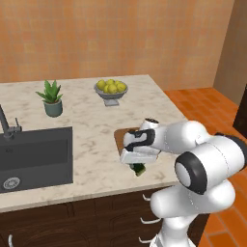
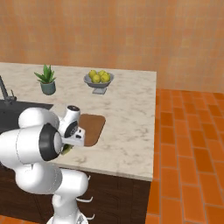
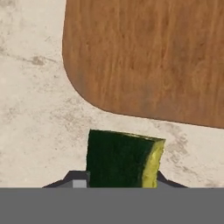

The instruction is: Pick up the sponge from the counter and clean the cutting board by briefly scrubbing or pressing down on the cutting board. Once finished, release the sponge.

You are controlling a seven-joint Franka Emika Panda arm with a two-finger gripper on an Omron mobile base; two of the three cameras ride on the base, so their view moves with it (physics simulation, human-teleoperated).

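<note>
Currently at the pick-up step: hand [image 3: 119, 186] closed around sponge [image 3: 120, 159], lower centre of frame, over bare table [image 3: 30, 122] beside cutting board [image 3: 148, 52]. Next: carry onto board, press down.

The white arm rises from its base at the front edge of the counter [image 1: 96, 144], bends at a large dark-ringed elbow, and reaches forward and down with the forearm roughly level. The wrist turns the hand downward, so the tool [image 1: 139, 168] hangs low over the counter near its front edge. In the hand view the tool [image 3: 118, 181] has its two dark fingertips [image 3: 76, 180] set on either side of the sponge [image 3: 122, 159], closed against it and holding it just off the stone.
</note>
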